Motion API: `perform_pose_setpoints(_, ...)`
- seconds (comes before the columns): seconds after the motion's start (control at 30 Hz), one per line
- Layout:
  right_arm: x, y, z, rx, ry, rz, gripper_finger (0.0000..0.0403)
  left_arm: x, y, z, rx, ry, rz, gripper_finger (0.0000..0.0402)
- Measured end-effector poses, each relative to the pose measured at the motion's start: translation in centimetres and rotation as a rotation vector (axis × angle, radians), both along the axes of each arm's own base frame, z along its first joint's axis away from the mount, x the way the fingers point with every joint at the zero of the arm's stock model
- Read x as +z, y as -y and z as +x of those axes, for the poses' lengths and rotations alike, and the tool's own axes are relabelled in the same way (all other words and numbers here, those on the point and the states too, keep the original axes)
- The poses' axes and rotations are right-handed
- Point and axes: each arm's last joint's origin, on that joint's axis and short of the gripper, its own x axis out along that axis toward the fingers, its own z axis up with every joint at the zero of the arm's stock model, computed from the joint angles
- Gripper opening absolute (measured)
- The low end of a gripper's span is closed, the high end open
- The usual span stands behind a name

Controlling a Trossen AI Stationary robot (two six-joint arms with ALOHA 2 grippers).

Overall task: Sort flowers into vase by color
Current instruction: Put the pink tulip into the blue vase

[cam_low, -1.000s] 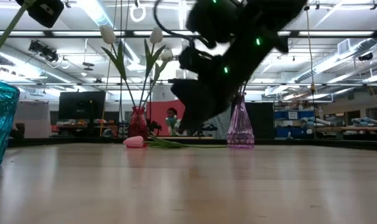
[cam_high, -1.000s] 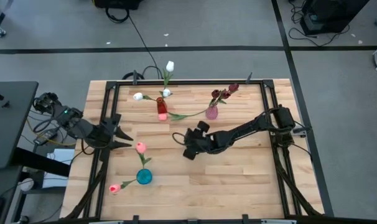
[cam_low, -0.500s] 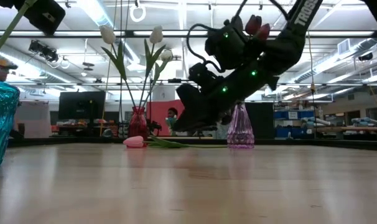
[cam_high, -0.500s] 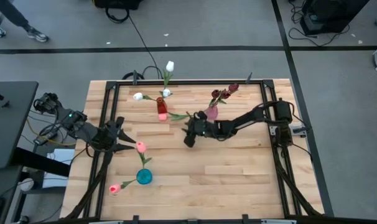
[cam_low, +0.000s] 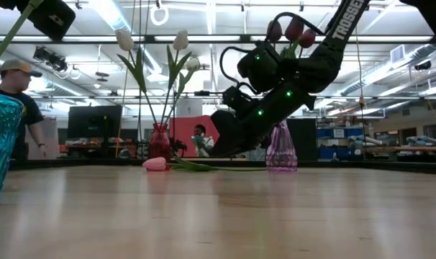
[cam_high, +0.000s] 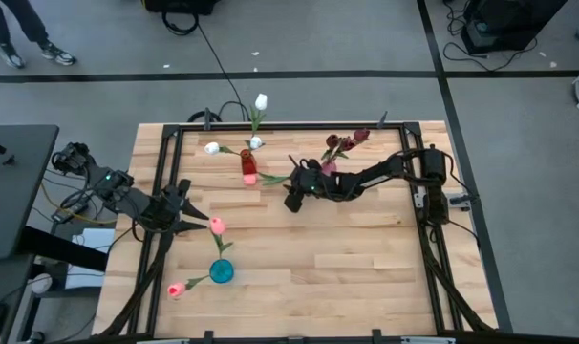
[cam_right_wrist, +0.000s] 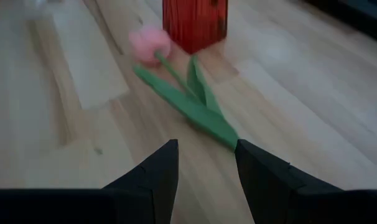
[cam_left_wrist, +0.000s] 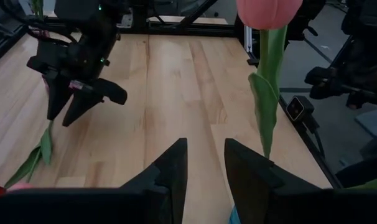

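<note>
A loose pink tulip [cam_right_wrist: 150, 45] lies flat on the table, head beside the red vase [cam_right_wrist: 195, 18], its green stem and leaves [cam_right_wrist: 195, 102] trailing away. My right gripper [cam_right_wrist: 204, 168] is open and hovers just short of the leaves [cam_high: 275, 178], above the table [cam_low: 221, 147]. The red vase [cam_high: 246, 164] holds white tulips [cam_high: 261, 100]. The purple vase [cam_low: 280, 147] holds maroon tulips [cam_high: 342, 143]. The teal vase [cam_high: 221, 271] holds two pink tulips [cam_high: 216, 225]. My left gripper [cam_left_wrist: 204, 165] is open, beside the upper pink tulip's stem [cam_left_wrist: 266, 93], touching nothing.
A black metal frame [cam_high: 270, 124] runs round the tabletop. The right arm [cam_high: 375, 177] reaches across in front of the purple vase. Bare wood [cam_high: 347, 258] fills the table's near right part. A person [cam_low: 20, 108] stands beyond the table's far side.
My right gripper has swung from the table's middle toward the far edge, closing on the loose pink tulip beside the red vase, still open. My left gripper has barely moved, still beside the teal vase's upper tulip.
</note>
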Motion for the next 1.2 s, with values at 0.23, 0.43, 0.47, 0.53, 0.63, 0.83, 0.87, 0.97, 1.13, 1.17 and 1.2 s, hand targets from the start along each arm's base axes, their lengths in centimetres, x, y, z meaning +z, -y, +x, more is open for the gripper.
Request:
perform_pose_setpoints(0.23,-0.8,0.6,-0.8,-0.028,-0.066,0.027,0.0171,0.0,0.0,0.0,0.0,0.0,0.0,0.0111)
perform_pose_setpoints(0.43,-2.0,0.9,-2.2,-0.064,-0.095,0.062,0.0171,0.0,0.0,0.0,0.0,-0.001,0.0,0.0111)
perform_pose_setpoints(0.47,-2.2,0.9,-2.5,-0.069,-0.094,0.066,0.0171,0.0,0.0,0.0,0.0,-0.001,0.0,0.0111)
perform_pose_setpoints(0.53,-2.5,0.9,-2.9,-0.076,-0.083,0.07,0.0171,0.0,0.0,0.0,0.0,-0.001,0.0,0.0111)
perform_pose_setpoints(0.63,-2.7,0.8,-3.2,-0.075,-0.063,0.07,0.0171,0.0,0.0,0.0,0.0,-0.001,0.0,0.0111)
perform_pose_setpoints(0.83,-2.1,-0.4,-2.1,0.002,-0.029,0.094,0.0171,0.0,0.0,0.0,0.0,-0.002,0.0,0.0111)
perform_pose_setpoints(0.87,-1.9,-0.9,-1.7,0.024,-0.02,0.1,0.0171,0.0,0.0,0.0,0.0,-0.002,0.0,0.0111)
perform_pose_setpoints(0.97,-0.8,-2.1,-0.3,0.087,0.02,0.108,0.0171,0.0,0.0,0.0,0.0,-0.004,0.001,0.0111)
perform_pose_setpoints(1.13,1.8,-4.0,2.3,0.169,0.031,0.081,0.0171,-0.1,0.0,0.0,0.0,-0.006,0.003,0.0111)
perform_pose_setpoints(1.17,2.4,-4.3,2.8,0.188,0.027,0.067,0.0171,-0.1,0.0,0.0,0.0,-0.007,0.003,0.0111)
perform_pose_setpoints(1.2,3.0,-4.5,3.3,0.205,0.018,0.048,0.0171,-0.1,0.0,0.0,0.0,-0.007,0.004,0.0111)
